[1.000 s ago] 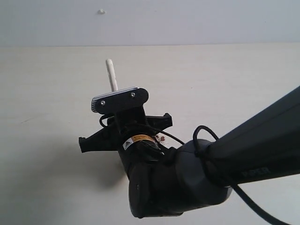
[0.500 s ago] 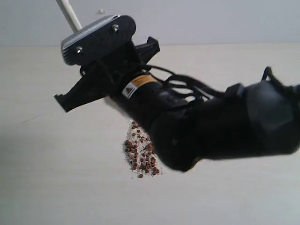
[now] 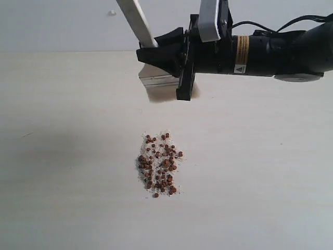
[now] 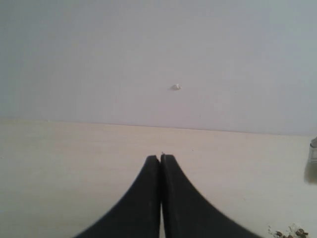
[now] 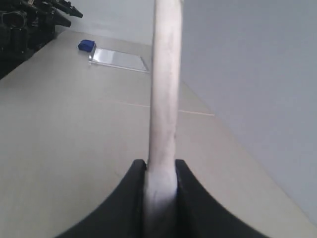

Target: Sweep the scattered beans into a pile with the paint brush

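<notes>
The beans lie in one compact heap of reddish-brown pellets mixed with whitish crumbs, in the middle of the pale table. Beyond the heap my right gripper is shut on the paint brush by its pale handle. The silver ferrule and bristles hang below the fingers. I cannot tell whether the bristles touch the table. In the right wrist view the handle stands clamped between the gripper's black fingers. My left gripper is shut and empty, well above the table, with a few beans at the frame's corner.
A grey wall rises behind the table, with a small white speck on it. In the right wrist view a clear flat sheet with a blue object beside it lies farther along the table, and dark equipment stands beyond.
The right arm has swung up from low over the heap and away toward the back right, carrying the brush. The heap, partly hidden a moment ago, is now fully uncovered.
</notes>
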You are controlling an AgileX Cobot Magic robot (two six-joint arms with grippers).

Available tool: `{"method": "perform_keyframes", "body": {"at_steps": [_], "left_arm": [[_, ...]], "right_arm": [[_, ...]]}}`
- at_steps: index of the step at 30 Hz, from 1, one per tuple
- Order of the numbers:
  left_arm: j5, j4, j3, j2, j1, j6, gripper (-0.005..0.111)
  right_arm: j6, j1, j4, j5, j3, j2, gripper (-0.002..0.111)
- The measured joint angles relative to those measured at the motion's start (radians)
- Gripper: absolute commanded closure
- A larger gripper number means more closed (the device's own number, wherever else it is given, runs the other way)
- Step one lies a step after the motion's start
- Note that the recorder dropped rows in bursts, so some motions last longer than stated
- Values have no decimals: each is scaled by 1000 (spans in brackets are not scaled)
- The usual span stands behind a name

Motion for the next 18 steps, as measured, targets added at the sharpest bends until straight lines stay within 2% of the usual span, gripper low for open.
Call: {"method": "perform_keyframes", "body": {"at_steps": [7,12,18], "left_arm": [[0,0,0,0,0,0,107],[0,0,0,0,0,0,107],[0,0,0,0,0,0,107]], "right_arm": [[-29,-14,-71,-16,-213,276,108],[-31,-14,-165,-16,-275,323,108],[-57,-12,-140,-18,-290,327,108]]}}
